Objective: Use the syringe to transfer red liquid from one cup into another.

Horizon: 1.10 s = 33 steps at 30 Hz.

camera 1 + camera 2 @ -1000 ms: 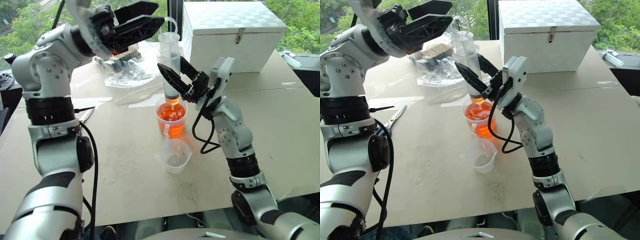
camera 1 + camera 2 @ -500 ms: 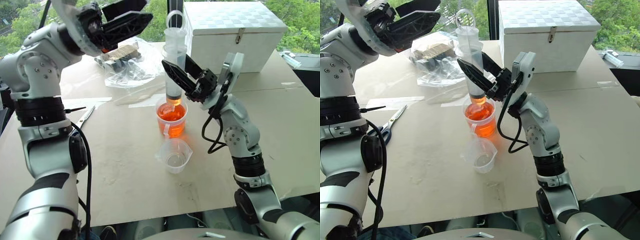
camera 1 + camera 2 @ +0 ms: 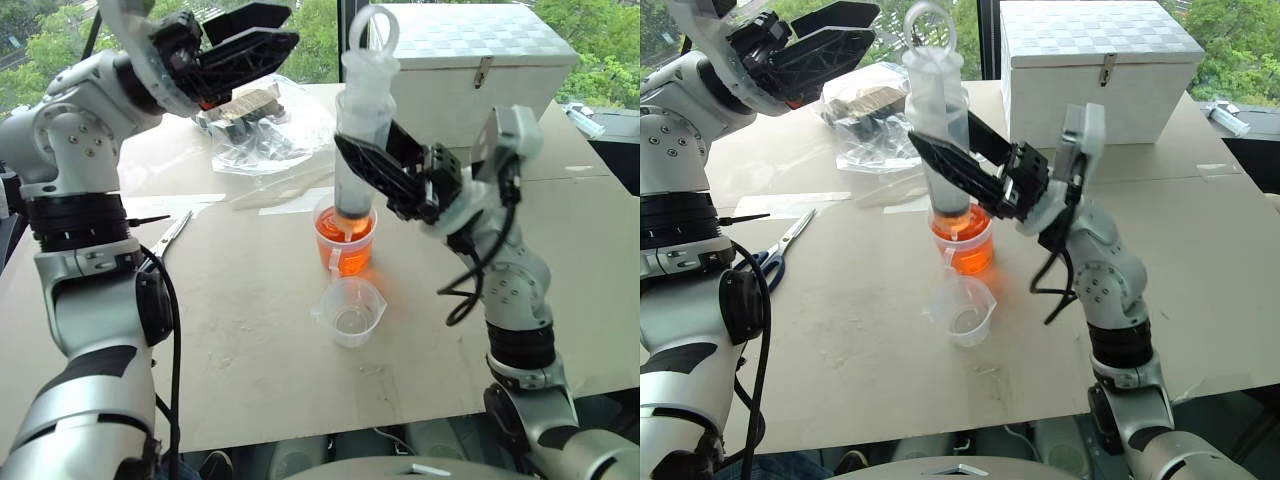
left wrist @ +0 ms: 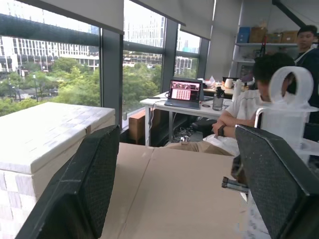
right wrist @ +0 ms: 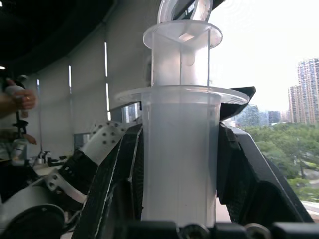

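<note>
The right hand (image 3: 375, 172) is clamped on the barrel of the syringe (image 3: 353, 140), both black fingers pressed against its upper half. The syringe stands nearly upright, ring end at 12 o'clock, tip at 6 o'clock, dipping into the mouth of the tall cup (image 3: 345, 236). The tall cup holds red liquid (image 3: 346, 248) to well over half its height and rests on the counter (image 3: 250, 330).

The spouted cup (image 3: 350, 310) stands on the counter just beside the tall cup, at its 6 o'clock, and looks nearly empty.

The left hand (image 3: 262, 36) is raised at 10 o'clock from the syringe, well apart from it, fingers spread and gripping nothing. In the left wrist view, the syringe's ring end (image 4: 296, 87) appears beyond the spread fingers (image 4: 92, 179).

A white box (image 3: 470, 62) sits on the counter at 1 o'clock from the cups. A crumpled clear bag (image 3: 255, 135) lies at 11 o'clock. A pair of scissors (image 3: 780, 250) lies at 9 o'clock.
</note>
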{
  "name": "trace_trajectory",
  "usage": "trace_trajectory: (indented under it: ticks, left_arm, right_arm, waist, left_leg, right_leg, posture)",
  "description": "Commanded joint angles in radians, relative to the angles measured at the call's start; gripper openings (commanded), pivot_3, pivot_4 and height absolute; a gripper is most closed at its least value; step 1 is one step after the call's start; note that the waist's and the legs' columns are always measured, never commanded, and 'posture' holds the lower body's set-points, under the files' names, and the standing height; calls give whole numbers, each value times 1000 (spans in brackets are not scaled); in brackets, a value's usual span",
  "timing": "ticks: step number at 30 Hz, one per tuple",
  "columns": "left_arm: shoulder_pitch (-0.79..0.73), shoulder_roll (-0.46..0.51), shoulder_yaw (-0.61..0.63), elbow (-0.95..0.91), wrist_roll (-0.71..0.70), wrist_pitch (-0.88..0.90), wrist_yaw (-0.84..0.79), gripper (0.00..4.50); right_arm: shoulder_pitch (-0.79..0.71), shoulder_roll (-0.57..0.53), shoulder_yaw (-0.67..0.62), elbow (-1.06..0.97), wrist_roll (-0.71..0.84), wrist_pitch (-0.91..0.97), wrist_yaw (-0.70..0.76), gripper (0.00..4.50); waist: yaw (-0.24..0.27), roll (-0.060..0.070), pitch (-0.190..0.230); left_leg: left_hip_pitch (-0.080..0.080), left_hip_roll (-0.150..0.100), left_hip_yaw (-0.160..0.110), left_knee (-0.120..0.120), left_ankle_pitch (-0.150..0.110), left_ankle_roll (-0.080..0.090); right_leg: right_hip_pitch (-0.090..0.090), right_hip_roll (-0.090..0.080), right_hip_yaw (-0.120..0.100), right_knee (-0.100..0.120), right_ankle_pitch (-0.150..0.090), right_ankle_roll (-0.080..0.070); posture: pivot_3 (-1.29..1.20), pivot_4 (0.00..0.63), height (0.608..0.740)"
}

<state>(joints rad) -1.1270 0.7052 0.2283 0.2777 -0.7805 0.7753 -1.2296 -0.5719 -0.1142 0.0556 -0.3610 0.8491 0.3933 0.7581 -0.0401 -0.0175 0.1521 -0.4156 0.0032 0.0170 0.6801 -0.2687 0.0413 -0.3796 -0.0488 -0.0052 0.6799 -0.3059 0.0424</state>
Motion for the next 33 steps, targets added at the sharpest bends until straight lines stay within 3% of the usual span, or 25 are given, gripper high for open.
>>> trace_trajectory:
  ticks: [1,8,18,33]
  left_arm:
    - [-19,46,11,-26,-56,54,-88,3688]
    - [19,69,-52,-105,-83,116,-203,3688]
    - [38,-27,-55,-255,-204,232,-116,3688]
    - [113,-24,-98,-365,-262,285,-112,3688]
  right_arm:
    - [67,-57,-4,-113,127,83,42,1468]
    - [161,-113,45,-147,116,102,91,1468]
    - [206,-76,123,-56,-15,-7,186,1468]
    - [208,-64,119,-28,-62,-36,215,1468]
  waist:
    - [0,0,0]
    - [0,0,0]
    - [3,0,0]
    - [2,0,0]
  left_leg:
    - [0,0,0,0,0,0]
    - [1,0,1,0,0,0]
    - [0,0,0,1,0,0]
    - [0,0,0,2,0,0]
  right_leg:
    - [0,0,0,0,0,0]
    - [0,1,1,0,0,0]
    - [0,1,1,0,0,0]
    - [0,1,1,1,0,0]
  posture:
    - [0,150,740]
    - [0,150,740]
    - [0,150,740]
    - [0,150,740]
